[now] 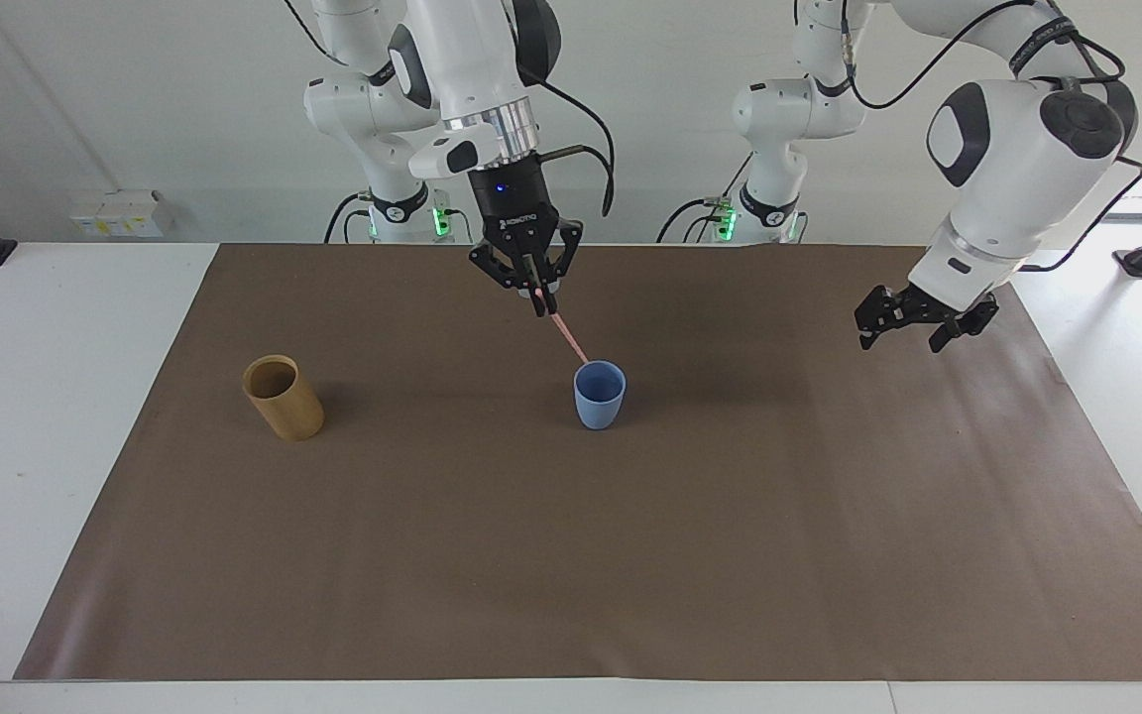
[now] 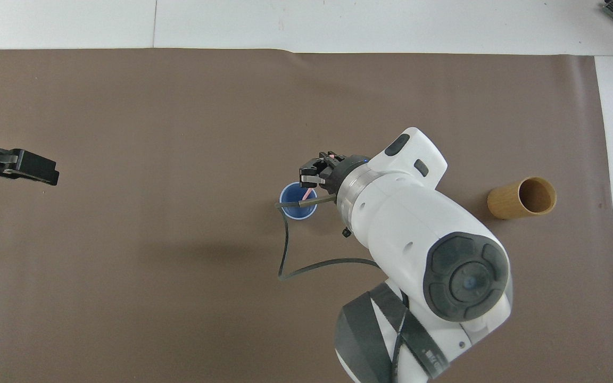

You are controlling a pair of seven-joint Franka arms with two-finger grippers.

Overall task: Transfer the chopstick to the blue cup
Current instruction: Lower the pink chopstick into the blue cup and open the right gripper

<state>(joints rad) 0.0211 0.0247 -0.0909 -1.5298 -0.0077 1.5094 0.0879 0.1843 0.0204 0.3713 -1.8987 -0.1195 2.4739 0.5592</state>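
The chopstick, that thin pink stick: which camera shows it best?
The facing view. There the chopstick shows almost whole, slanting down from the shut right claw to the rim of the blue cup. In the overhead view the right arm and its cable cover it; only a pink sliver shows over the cup.
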